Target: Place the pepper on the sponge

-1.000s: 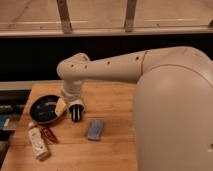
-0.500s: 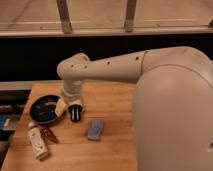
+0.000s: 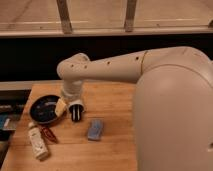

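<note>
The red pepper (image 3: 48,133) lies on the wooden table near the front left, just right of the white bottle (image 3: 37,142). The blue-grey sponge (image 3: 95,128) lies flat further right, apart from the pepper. My gripper (image 3: 76,116) hangs from the white arm, fingers pointing down, above the table between the pan and the sponge. It holds nothing that I can see. It is to the upper right of the pepper and to the left of the sponge.
A round dark pan (image 3: 45,108) sits at the left of the table with a pale yellow part of the robot's hand in front of its right rim. The robot's large white body (image 3: 175,120) fills the right side. The wooden table (image 3: 110,155) has its left edge near the bottle.
</note>
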### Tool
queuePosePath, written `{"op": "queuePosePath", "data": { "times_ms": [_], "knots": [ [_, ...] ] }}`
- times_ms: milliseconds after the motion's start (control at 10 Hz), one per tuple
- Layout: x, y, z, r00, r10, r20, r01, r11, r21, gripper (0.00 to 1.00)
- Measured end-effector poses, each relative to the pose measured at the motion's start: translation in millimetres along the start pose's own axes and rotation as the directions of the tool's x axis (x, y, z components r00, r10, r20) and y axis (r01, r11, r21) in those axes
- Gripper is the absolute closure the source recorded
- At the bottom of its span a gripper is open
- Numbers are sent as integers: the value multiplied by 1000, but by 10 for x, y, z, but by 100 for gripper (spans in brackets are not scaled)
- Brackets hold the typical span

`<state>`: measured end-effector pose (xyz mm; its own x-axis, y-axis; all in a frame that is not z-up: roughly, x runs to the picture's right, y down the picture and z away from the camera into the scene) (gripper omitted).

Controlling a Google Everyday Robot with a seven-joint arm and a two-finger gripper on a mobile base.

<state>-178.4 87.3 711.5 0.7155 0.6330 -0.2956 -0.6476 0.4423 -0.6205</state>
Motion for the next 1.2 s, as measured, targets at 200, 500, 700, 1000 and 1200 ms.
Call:
{"op": "queuePosePath", "data": {
  "times_ms": [200, 500, 700, 1000, 1200],
  "knots": [
    [-29, 35, -15, 999, -20, -25, 20, 1000, -2, 20],
    [-313, 526, 189, 982, -142, -122, 142, 990, -13, 20],
    [-492, 959, 476, 955, -224, -197, 222, 975, -31, 20],
    [-465, 1065, 832, 924, -262, -279, 264, 964, -29, 20],
    [-436, 986, 831, 926, -248, -284, 252, 967, -21, 20]
  ]
}}
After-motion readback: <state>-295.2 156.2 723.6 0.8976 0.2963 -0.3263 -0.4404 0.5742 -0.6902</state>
